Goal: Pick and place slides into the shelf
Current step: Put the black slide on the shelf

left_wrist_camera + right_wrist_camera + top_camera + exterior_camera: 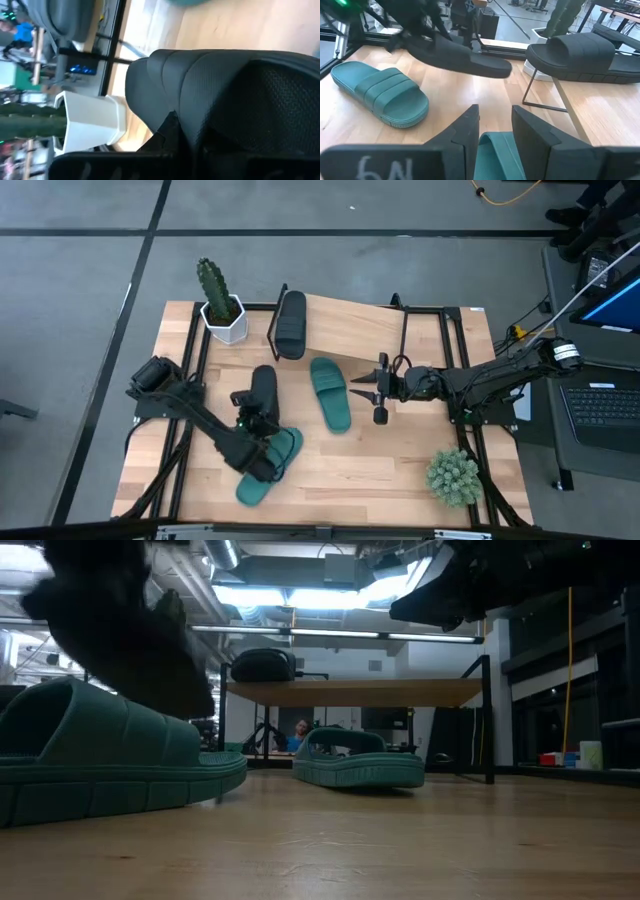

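Slides lie scattered: one black slide (291, 323) rests on the shelf (350, 330), one teal slide (330, 393) lies on the worktop (370, 465) before it, another teal slide (268, 466) sits near the front edge. The left pincer (258, 423) is clenched on the second black slide (263, 397), lifted above the worktop. The right pincer (372, 392) hovers released beside the middle teal slide.

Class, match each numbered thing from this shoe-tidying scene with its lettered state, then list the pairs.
1 left claw
2 right claw
3 shelf
4 cactus

A stands in a white pot
B open beside the middle teal slide
C carries the far black slide
D shut on the near black slide, lifted

Pairs: 1-D, 2-B, 3-C, 4-A
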`<action>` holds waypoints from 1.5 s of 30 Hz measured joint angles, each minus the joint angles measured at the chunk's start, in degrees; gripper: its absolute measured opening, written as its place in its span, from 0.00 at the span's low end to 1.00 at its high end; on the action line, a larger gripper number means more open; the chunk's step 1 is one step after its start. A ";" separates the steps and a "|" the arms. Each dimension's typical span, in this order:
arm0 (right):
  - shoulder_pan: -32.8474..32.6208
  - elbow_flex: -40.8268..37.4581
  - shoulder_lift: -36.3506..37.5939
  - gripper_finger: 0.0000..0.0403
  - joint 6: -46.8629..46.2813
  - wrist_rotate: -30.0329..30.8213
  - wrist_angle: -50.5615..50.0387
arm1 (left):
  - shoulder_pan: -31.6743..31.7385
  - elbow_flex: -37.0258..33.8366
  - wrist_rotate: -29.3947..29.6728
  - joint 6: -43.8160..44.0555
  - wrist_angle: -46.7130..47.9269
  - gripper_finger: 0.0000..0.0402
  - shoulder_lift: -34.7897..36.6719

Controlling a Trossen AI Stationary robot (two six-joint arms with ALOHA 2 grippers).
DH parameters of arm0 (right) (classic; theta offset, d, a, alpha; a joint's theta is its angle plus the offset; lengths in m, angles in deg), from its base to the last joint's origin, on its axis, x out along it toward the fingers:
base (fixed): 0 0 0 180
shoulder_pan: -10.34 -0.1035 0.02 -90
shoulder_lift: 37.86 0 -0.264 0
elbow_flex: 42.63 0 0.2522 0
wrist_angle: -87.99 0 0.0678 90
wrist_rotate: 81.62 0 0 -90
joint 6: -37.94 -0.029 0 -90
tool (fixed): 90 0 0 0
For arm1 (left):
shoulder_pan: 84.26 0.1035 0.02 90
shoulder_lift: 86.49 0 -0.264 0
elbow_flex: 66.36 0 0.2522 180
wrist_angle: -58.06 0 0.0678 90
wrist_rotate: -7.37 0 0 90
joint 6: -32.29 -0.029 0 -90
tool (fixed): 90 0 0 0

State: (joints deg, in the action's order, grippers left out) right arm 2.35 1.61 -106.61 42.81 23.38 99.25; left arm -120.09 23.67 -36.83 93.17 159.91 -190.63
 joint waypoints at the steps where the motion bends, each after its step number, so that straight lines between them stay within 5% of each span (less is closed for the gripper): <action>1: 0.00 0.00 0.00 0.29 -0.01 0.00 -0.02 | -0.92 1.58 0.03 0.13 0.58 0.01 0.00; 12: 0.00 0.00 0.00 0.29 -0.06 0.00 -0.02 | -7.79 12.21 9.89 1.13 1.90 0.01 0.04; 28: -0.15 0.00 0.00 0.29 -0.31 -0.02 0.51 | 5.01 22.26 28.10 -18.75 1.01 0.01 0.04; 37: -0.15 0.00 0.00 0.29 -1.79 -0.02 0.35 | 16.06 27.16 26.25 -44.83 -14.18 0.01 0.07; 45: -0.14 0.00 0.00 0.29 -1.85 -0.02 0.04 | 25.95 27.82 16.13 -65.50 -29.10 0.01 0.05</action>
State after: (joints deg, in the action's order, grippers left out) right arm 2.20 1.61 -106.61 40.96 23.36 99.28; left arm -94.14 51.49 -20.69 27.68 130.81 -190.58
